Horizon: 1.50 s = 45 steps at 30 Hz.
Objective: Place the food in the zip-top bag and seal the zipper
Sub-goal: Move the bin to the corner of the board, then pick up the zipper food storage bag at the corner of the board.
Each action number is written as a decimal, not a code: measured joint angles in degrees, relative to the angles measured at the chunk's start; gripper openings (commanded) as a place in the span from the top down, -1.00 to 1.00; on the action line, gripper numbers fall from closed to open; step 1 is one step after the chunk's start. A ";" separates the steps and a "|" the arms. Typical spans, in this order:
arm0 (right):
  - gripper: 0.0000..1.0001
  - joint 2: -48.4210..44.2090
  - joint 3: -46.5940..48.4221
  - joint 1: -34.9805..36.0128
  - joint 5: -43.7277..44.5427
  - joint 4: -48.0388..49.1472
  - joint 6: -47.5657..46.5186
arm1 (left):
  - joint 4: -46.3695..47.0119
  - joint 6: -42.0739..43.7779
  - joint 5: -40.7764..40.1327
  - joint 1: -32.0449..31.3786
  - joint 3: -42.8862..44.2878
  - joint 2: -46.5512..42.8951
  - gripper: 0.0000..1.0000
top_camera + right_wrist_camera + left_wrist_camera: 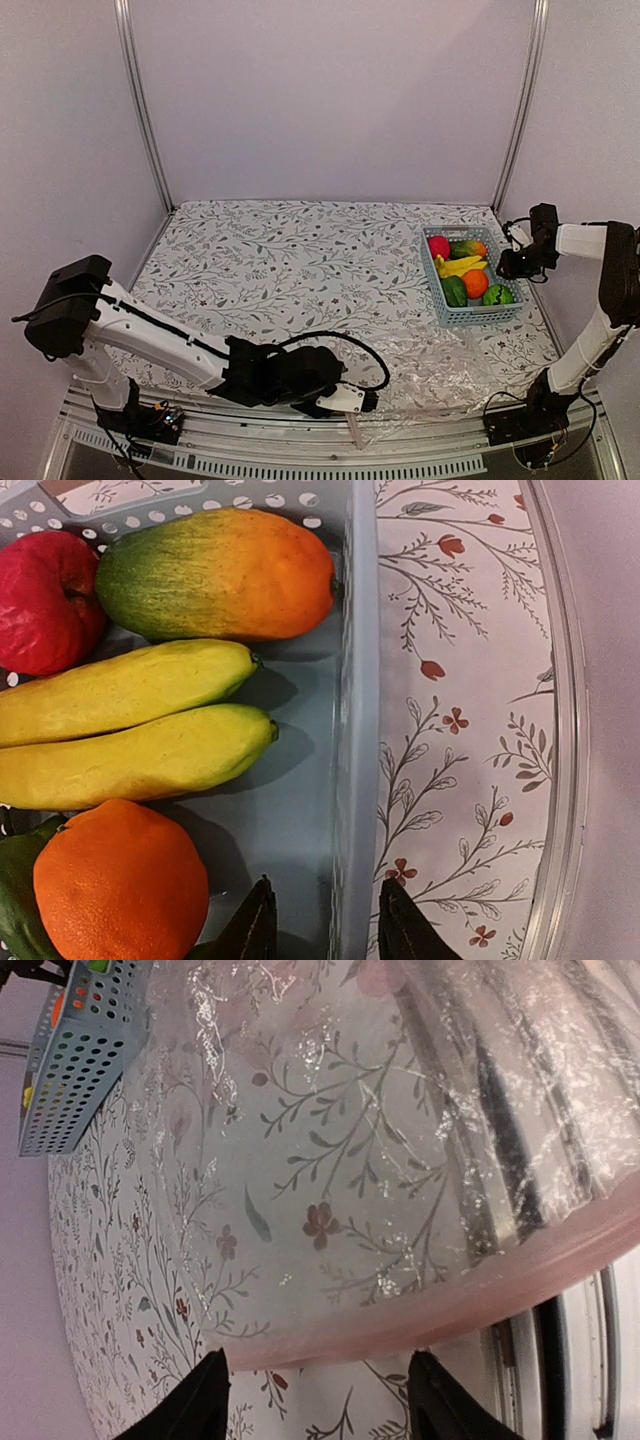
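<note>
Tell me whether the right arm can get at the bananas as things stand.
Probably yes. The right gripper hangs at the blue basket, jaws apart astride its wall, and the bananas lie uncovered just inside, beside the orange, with nothing over them.

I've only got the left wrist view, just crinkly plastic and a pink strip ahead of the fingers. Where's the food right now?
Observer: Every piece I can see is in the light blue basket on the right side of the table: apple, bananas, mango, orange, a dark green fruit and a small watermelon.
Operator: Where's the right arm?
Observer: The right gripper is at that basket, fingers straddling its right wall, one inside, one outside.
Operator: Holding any fruit?
Observer: No, its jaws are open with only the wall between them; the orange sits beside the inner finger.
</note>
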 measured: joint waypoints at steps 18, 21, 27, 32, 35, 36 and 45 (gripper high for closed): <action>0.23 -3.06 -1.42 -1.33 -3.30 1.11 -0.92 | 8.13 11.10 -5.51 -0.37 2.08 8.04 0.92; 0.23 -3.26 -1.64 -1.84 -3.74 1.11 -1.11 | 7.21 10.38 -5.84 -0.90 2.10 7.30 0.98; 0.14 -3.69 -1.66 -1.88 -4.57 1.18 -1.49 | -1.01 2.89 -6.36 -2.19 1.53 -3.89 1.00; 0.10 -4.50 -1.64 -1.88 -4.28 1.20 -1.73 | -11.08 -7.37 -8.55 -2.58 1.51 -18.82 1.00; 0.10 -5.57 -1.33 -1.88 -4.39 0.81 -1.79 | -16.94 -13.55 -11.76 -2.45 1.62 -27.21 1.00; 0.10 -6.16 -0.94 -1.88 -4.76 0.48 -1.92 | -18.67 -15.52 -12.90 -2.16 1.70 -29.51 1.00; 0.24 -13.68 1.01 0.70 -12.46 -1.22 -8.04 | -34.80 -36.59 -26.45 10.08 6.08 -46.05 1.00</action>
